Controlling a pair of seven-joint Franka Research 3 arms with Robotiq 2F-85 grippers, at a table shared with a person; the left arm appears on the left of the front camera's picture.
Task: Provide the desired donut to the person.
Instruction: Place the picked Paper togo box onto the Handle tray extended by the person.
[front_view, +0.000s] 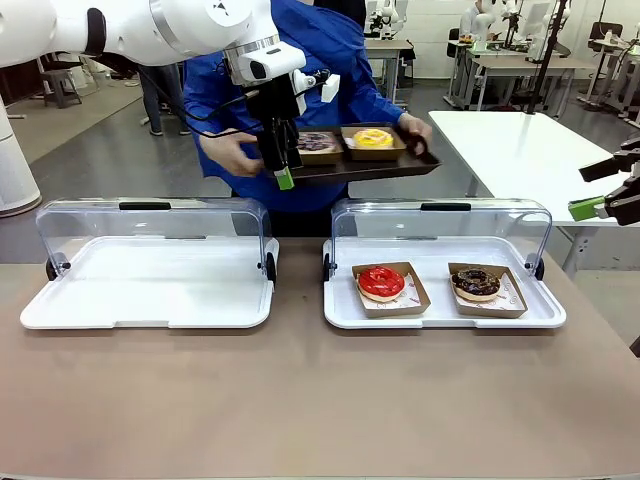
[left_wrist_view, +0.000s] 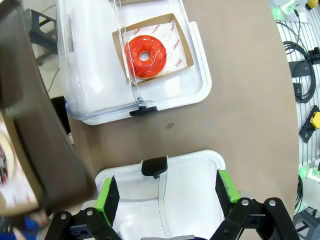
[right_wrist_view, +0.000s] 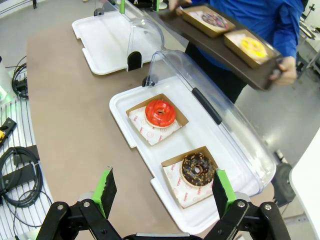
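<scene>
**Left tool up at the person's tray, two donuts on board**

Front view first: the person (front_view: 300, 60) in bright blue stands behind the desk (front_view: 300, 400), holding a dark tray (front_view: 400, 165) level above the far edge. On the tray sit a purple-sprinkled donut (front_view: 318, 142) and a yellow donut (front_view: 374, 138), each in a cardboard boat. The left tool (front_view: 282, 172) hangs at the tray's near-left corner, just in front of the purple donut; whether it touches the tray I cannot tell. Below the tray, the right-hand white case (front_view: 440, 315) has its clear lid up and carries a red donut (front_view: 381, 282) and a chocolate donut (front_view: 476, 283). The left-hand case (front_view: 150, 300) lies open too. Off beyond the tray's right end, the right tool (front_view: 600, 205) peeks in.

Left wrist view: the tool's green pads (left_wrist_view: 107, 199) stand spread wide with nothing between them, and the tray's dark top side looms close alongside. The red donut (left_wrist_view: 145, 55) sits beyond.

Right wrist view: the right tool (right_wrist_view: 165, 192) is spread too, pinching nothing, poised over the desk near the chocolate donut (right_wrist_view: 197, 169). The tray (right_wrist_view: 220, 50) rides above the raised lid.
</scene>
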